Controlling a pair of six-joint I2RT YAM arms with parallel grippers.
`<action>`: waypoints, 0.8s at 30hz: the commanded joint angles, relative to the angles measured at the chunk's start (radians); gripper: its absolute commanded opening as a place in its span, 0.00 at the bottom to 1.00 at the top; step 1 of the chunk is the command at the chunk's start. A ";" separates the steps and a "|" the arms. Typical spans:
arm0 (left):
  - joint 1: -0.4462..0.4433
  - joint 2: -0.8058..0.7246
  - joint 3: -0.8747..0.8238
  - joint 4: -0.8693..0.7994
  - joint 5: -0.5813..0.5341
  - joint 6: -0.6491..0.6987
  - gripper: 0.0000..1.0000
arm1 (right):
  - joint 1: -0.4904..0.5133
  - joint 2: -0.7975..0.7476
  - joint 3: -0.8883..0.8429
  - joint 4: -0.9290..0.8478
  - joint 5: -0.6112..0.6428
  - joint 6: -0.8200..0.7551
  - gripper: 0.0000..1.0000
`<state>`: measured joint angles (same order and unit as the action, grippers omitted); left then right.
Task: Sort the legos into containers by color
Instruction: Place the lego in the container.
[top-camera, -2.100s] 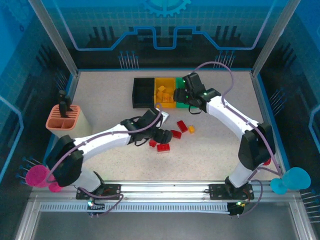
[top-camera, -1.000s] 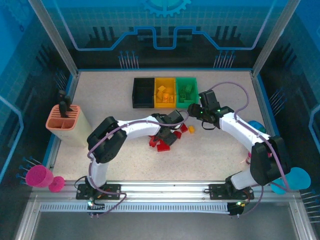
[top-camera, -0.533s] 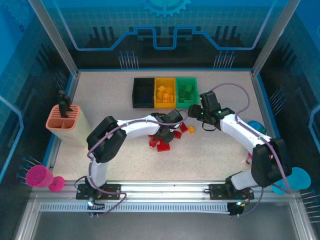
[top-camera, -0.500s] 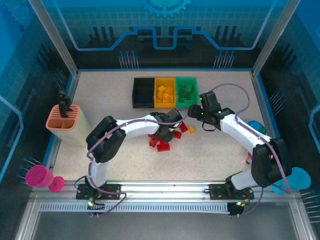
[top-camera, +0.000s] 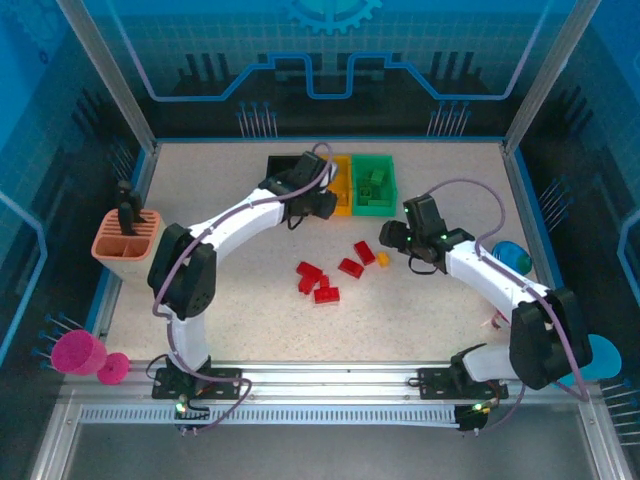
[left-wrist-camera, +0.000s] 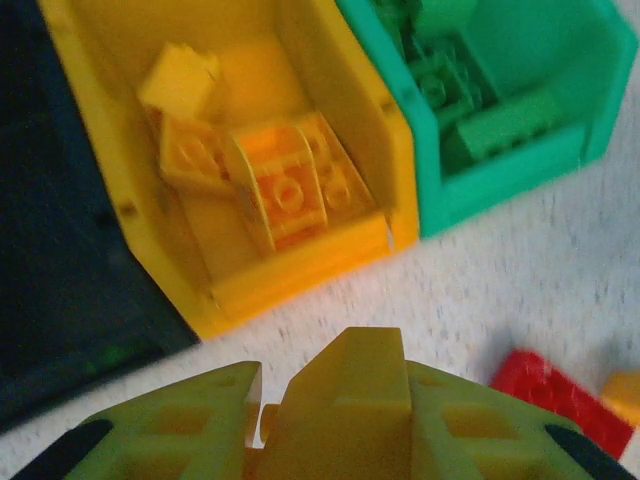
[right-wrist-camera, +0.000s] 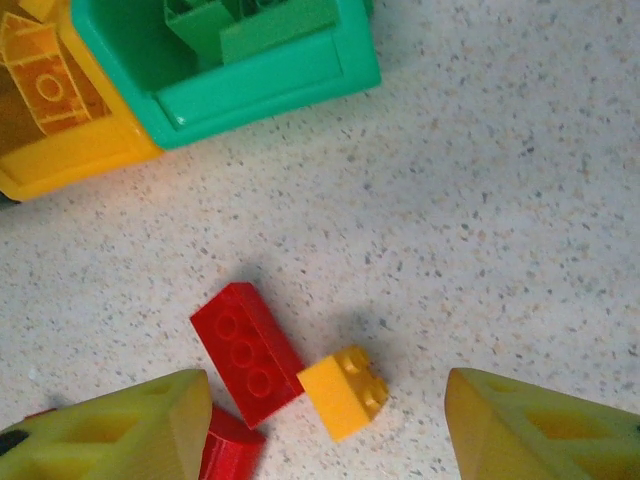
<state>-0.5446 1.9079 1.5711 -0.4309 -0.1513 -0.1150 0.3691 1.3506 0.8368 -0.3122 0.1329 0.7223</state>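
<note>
Yellow bin holds yellow legos; green bin, green legos

Left arm: rises from near-left base, elbow bent, forearm stretched far forward and to right. Left tool at far end of reach, pointing down. Its fingers drawn close, clamped on yellow lego.

Right arm: folded at near-right, forearm angled forward and to left. Right tool low over table, pointing down. Its fingers spread wide, nothing between them.
</note>
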 joint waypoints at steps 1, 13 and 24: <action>0.021 0.071 0.083 0.028 0.040 -0.054 0.34 | -0.015 -0.020 -0.035 0.013 -0.013 0.022 0.64; 0.081 0.298 0.381 -0.064 0.012 -0.050 0.35 | -0.012 -0.041 -0.068 0.014 -0.020 0.030 0.63; 0.097 0.213 0.341 -0.027 -0.021 -0.070 0.96 | -0.010 -0.038 -0.068 -0.008 -0.008 0.024 0.65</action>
<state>-0.4496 2.2208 1.9614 -0.4805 -0.1616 -0.1669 0.3653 1.3281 0.7765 -0.3096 0.1188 0.7406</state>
